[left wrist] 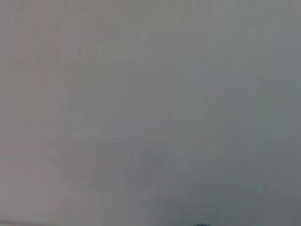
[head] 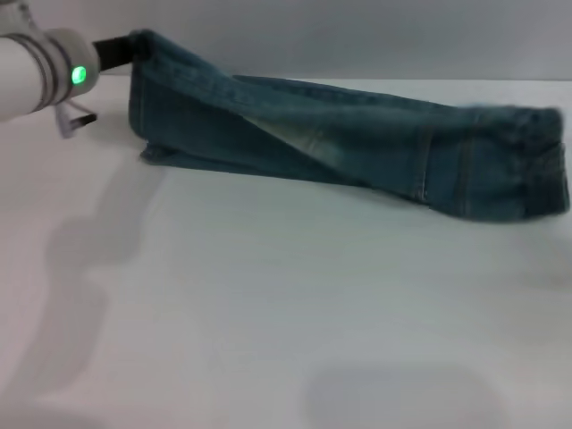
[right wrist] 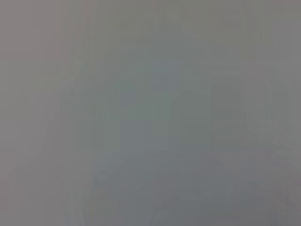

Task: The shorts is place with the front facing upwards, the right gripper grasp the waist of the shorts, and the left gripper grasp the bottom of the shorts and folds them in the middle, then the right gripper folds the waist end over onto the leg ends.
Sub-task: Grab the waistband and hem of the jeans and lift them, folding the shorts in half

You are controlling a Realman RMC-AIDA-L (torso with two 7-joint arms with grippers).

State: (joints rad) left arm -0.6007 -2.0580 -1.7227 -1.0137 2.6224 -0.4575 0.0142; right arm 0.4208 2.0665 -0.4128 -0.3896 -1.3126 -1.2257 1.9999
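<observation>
The blue denim shorts lie folded lengthwise across the far part of the white table. Their waist end is at the right and their leg end at the left. My left gripper reaches in from the upper left in the head view. It is shut on the top corner of the leg end and holds that corner raised off the table, with the fabric sloping down from it. My right gripper does not show in any view. Both wrist views show only a plain grey surface.
The white left arm, with a green light on its wrist, covers the table's upper left corner. The table's back edge runs just behind the shorts.
</observation>
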